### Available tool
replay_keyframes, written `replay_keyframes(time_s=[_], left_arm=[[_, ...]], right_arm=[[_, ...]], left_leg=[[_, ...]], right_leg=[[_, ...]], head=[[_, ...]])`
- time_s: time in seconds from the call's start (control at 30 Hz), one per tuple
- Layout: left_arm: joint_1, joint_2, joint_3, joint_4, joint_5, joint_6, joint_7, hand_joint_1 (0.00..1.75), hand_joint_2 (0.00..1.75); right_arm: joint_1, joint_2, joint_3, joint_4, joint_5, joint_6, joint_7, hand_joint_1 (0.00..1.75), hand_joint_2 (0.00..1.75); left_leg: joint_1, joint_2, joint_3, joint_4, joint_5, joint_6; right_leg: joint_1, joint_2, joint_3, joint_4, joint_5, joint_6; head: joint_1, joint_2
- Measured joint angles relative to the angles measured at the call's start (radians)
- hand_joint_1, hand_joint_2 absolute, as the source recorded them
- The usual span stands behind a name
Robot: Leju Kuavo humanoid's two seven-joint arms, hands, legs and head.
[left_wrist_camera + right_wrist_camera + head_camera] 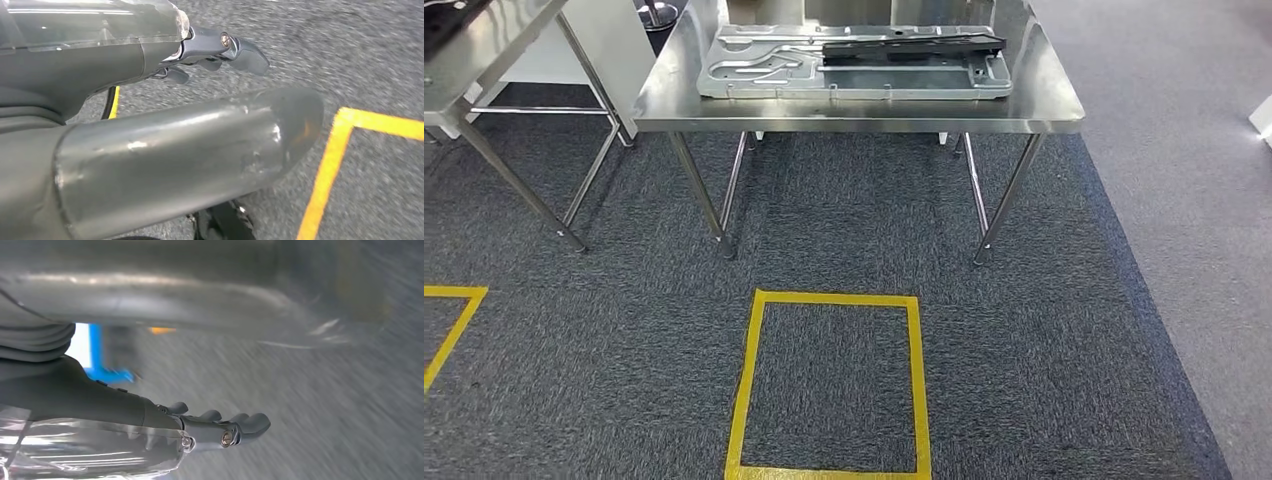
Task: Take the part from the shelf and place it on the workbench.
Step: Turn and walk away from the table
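Two hands are seen in the wrist views, both held over grey carpet with nothing in them. The left hand (165, 100) is shown with its thick thumb (200, 150) stretched out and its darker fingers (235, 50) extended and apart from the thumb; nothing is grasped between them, so it is released. Yellow tape (330, 165) is seen on the carpet beyond the thumb tip, well apart from the hand. The right hand (150, 365) is likewise released: its fingers (235, 427) are stretched out side by side, nothing is held, and blurred carpet is seen beyond them. A blurred blue shape (102, 360) is seen behind that hand; what it is cannot be told.

From the head view, a steel workbench (1044, 100) is seen ahead. A flat stamped metal panel (754, 65) is laid on its top, and a long black part (914, 45) is rested across the panel's far side, touching it. A square of yellow tape (829, 385) is marked on the carpet just before the bench. A second steel table (494, 40) is seen to the left of the bench.
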Motion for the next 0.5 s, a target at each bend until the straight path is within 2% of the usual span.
replay_keyframes(time_s=[0.03,0.07,0.1,0.13,0.17,0.2,0.23,0.27,0.33,0.37,0.4,0.43,0.47,0.5], left_arm=[[-0.003,0.0,0.0,0.0,0.0,0.001,0.001,0.0,0.0],[-0.007,0.0,0.0,0.0,0.0,0.002,0.001,0.0,0.0],[-0.012,0.0,0.0,0.0,0.0,0.003,0.001,0.0,0.0],[-0.016,-0.001,0.0,0.0,0.0,0.004,0.001,0.0,0.0],[-0.016,-0.001,0.0,0.0,0.0,0.005,0.001,0.0,0.0],[-0.014,-0.002,0.001,0.0,0.0,0.006,0.001,0.0,0.0],[-0.011,-0.004,0.001,0.0,0.0,0.006,0.002,0.0,0.0],[-0.008,-0.005,0.001,0.0,-0.001,0.007,0.003,0.0,0.0],[-0.009,-0.006,0.001,0.0,-0.005,0.007,0.003,0.0,0.0],[-0.01,-0.006,0.001,0.0,-0.008,0.005,0.002,0.0,0.0],[-0.01,-0.006,0.001,0.0,-0.009,0.002,-0.001,0.0,0.0],[-0.009,-0.006,0.001,0.0,-0.01,0.0,-0.003,0.0,0.0],[-0.009,-0.006,0.001,0.0,-0.011,-0.003,-0.005,0.0,0.0],[-0.008,-0.007,0.001,0.0,-0.011,-0.004,-0.006,0.0,0.0]], right_arm=[[-0.005,0.003,-0.014,0.023,0.0,0.008,0.016,0.0,0.0],[-0.009,0.007,-0.026,0.041,0.0,0.011,0.021,0.0,0.0],[-0.014,0.01,-0.036,0.057,0.001,0.011,0.025,0.0,0.0],[-0.019,0.013,-0.044,0.07,0.001,0.011,0.026,0.0,0.0],[-0.025,0.014,-0.051,0.081,0.001,0.011,0.027,0.0,0.0],[-0.03,0.014,-0.058,0.09,0.001,0.013,0.027,0.0,0.0],[-0.034,0.015,-0.063,0.097,0.001,0.02,0.026,0.0,0.0],[-0.035,0.017,-0.068,0.103,0.001,0.034,0.022,0.0,0.0],[-0.034,0.019,-0.074,0.11,0.006,0.085,0.004,0.0,0.0],[-0.033,0.02,-0.075,0.113,0.013,0.114,-0.011,0.0,0.0],[-0.032,0.022,-0.075,0.115,0.022,0.139,-0.029,0.0,0.0],[-0.032,0.025,-0.075,0.117,0.032,0.159,-0.048,0.0,0.0],[-0.032,0.03,-0.075,0.118,0.042,0.171,-0.067,0.0,0.0],[-0.033,0.035,-0.075,0.118,0.051,0.18,-0.083,0.0,0.0]], left_leg=[[-0.003,0.018,0.059,-0.073,-0.001,0.004],[-0.007,0.035,0.111,-0.147,-0.019,0.011],[-0.011,0.046,0.146,-0.204,-0.042,0.018],[-0.014,0.05,0.162,-0.239,-0.06,0.025],[-0.015,0.042,0.16,-0.251,-0.063,0.032],[-0.013,0.034,0.155,-0.256,-0.057,0.038],[-0.01,0.025,0.151,-0.26,-0.048,0.045],[-0.008,0.017,0.145,-0.263,-0.038,0.051],[-0.006,-0.002,0.126,-0.264,-0.021,0.059],[-0.006,-0.013,0.117,-0.263,-0.014,0.06],[-0.006,-0.025,0.109,-0.261,-0.008,0.059],[-0.005,-0.037,0.102,-0.259,-0.004,0.057],[-0.005,-0.049,0.097,-0.256,0.0,0.054],[-0.004,-0.061,0.094,-0.253,0.003,0.051]], right_leg=[[0.001,-0.007,-0.011,0.012,0.001,0.003],[0.002,-0.016,-0.019,0.023,0.002,0.007],[0.004,-0.026,-0.025,0.032,0.004,0.012],[0.004,-0.036,-0.028,0.037,0.006,0.018],[0.004,-0.048,-0.03,0.038,0.01,0.024],[0.002,-0.046,-0.032,0.042,0.011,0.031],[0.0,-0.03,-0.037,0.055,-0.001,0.037],[-0.002,-0.005,-0.05,0.086,-0.028,0.044],[-0.009,0.046,-0.094,0.198,-0.108,0.053],[-0.011,0.055,-0.115,0.257,-0.14,0.056],[-0.013,0.058,-0.125,0.292,-0.154,0.058],[-0.014,0.06,-0.118,0.293,-0.147,0.058],[-0.016,0.063,-0.091,0.254,-0.123,0.058],[-0.018,0.073,-0.051,0.189,-0.09,0.057]], head=[[0.0,0.0],[0.0,0.0],[0.0,0.0],[0.0,0.0],[0.0,0.0],[0.0,0.0],[0.0,0.0],[0.0,0.0],[0.0,0.0],[0.0,0.0],[0.0,0.0],[0.0,0.0],[0.0,0.0],[0.0,0.0]])
